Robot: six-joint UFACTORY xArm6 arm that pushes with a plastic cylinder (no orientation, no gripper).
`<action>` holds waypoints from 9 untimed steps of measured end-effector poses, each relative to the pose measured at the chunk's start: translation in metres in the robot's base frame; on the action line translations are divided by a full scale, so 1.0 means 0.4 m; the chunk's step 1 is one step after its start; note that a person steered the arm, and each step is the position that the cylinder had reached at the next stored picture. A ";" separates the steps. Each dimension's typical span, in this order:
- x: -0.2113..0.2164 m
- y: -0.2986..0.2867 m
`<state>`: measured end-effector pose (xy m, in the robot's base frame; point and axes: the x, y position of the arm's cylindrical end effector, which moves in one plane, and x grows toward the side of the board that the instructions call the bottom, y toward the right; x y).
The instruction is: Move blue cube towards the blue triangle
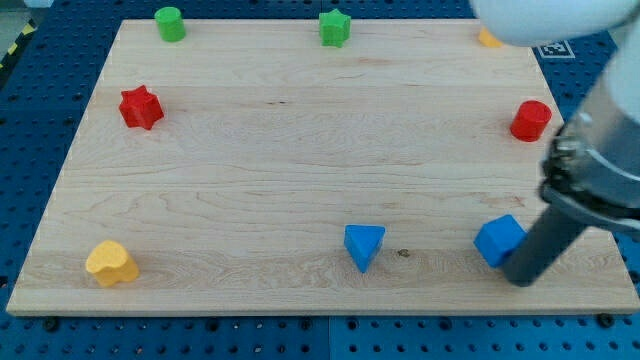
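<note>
The blue cube (498, 240) sits near the view's bottom right of the wooden board (300, 170). The blue triangle (364, 245) lies to its left, near the bottom edge, with a clear gap between them. My tip (522, 277) rests on the board just right of and below the blue cube, touching or nearly touching its lower right side. The dark rod rises from there up to the right.
A red star (141, 107) is at the left, a yellow block (111, 263) at the bottom left. A green cylinder (170, 23) and a green star (334, 27) stand along the top edge. A red cylinder (531, 120) is at the right, an orange block (487, 39) partly hidden at the top right.
</note>
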<state>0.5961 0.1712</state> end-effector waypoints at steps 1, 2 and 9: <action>0.003 -0.012; 0.003 0.104; -0.078 -0.118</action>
<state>0.5649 0.1241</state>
